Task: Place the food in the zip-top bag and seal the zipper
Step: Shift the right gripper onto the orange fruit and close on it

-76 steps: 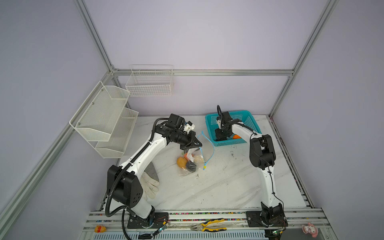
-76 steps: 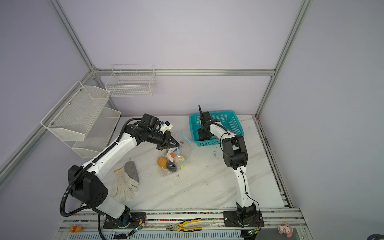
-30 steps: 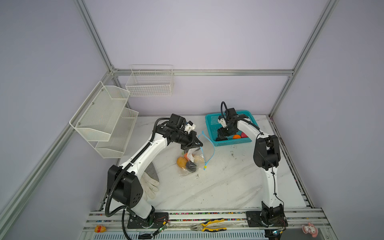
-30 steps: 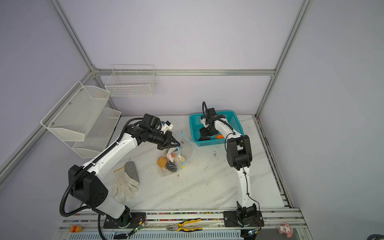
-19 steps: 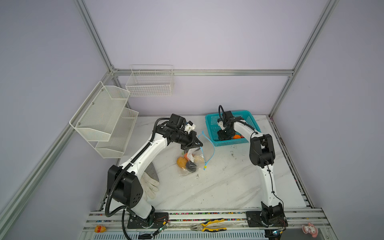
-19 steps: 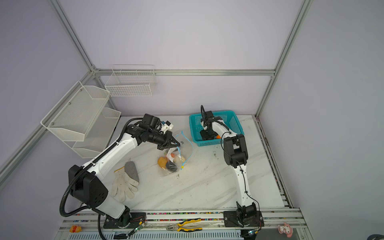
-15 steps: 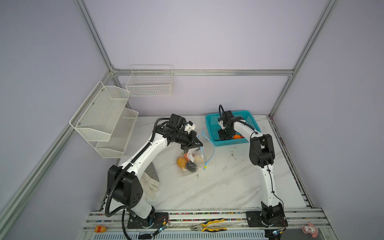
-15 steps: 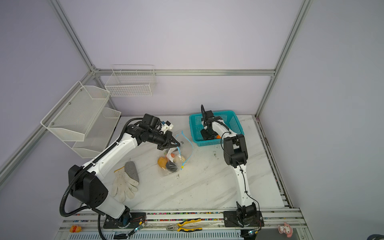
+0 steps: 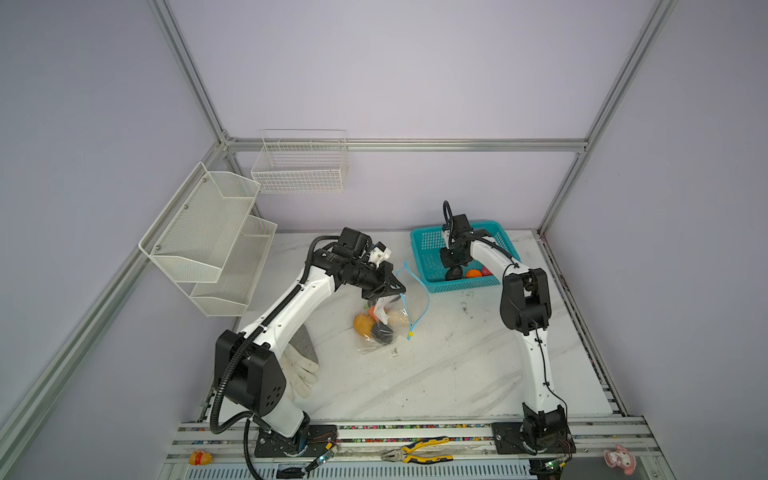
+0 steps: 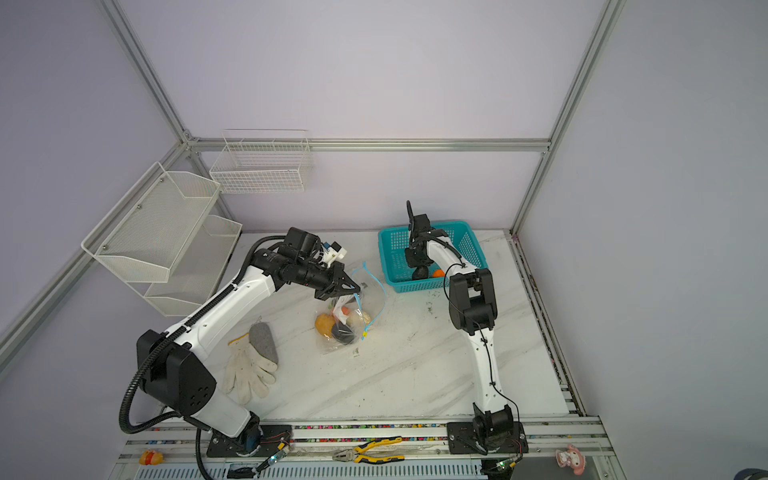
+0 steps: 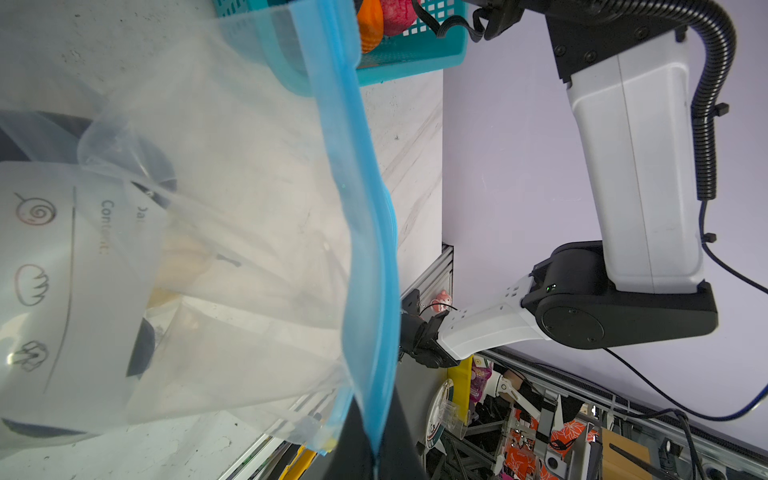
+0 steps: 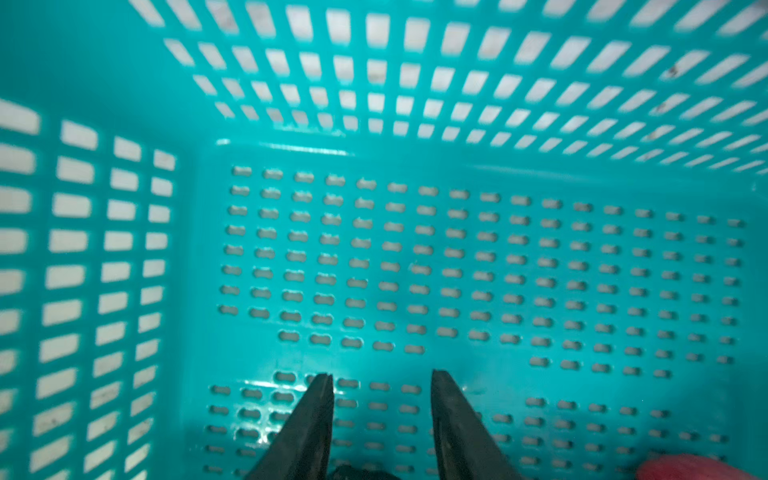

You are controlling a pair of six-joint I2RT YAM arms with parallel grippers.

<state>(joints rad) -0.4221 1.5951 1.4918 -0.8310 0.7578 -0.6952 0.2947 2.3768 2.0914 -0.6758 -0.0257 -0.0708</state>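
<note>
Change since a second back: right arm's elbow has drifted a bit toward frame left, and the hand sits a bit farther from the left wall of the basket (image 9: 461, 286) in both top views. Left arm and bag look the same to me.
Left hand: left hand (image 9: 392, 291) is clamped right down on the zipper (image 11: 368, 208), hanging the mouth of the zip-top bag (image 9: 388, 324) above the tabletop (image 9: 457, 365), just left of frame centre.
Right hand: right hand (image 12: 382, 374) is down inside the basket, upper right of centre. Jaws are about halfway apart, with basket floor showing between the fingers (image 12: 311, 428).
Food vs right hand: dark food (image 9: 454, 273) sits directly under it, and shows as a dark lump between the finger bases in the right wrist view. Touching or not, can't tell. Orange food (image 9: 473, 273) and pink food (image 9: 485, 272) lie just to its right.
Food vs left hand: yellow-orange piece (image 9: 362, 323) and cream piece (image 9: 395, 319) sit in the bag's bottom, below the left hand. Slider tab (image 9: 410, 333) is at the strip's lower end.
</note>
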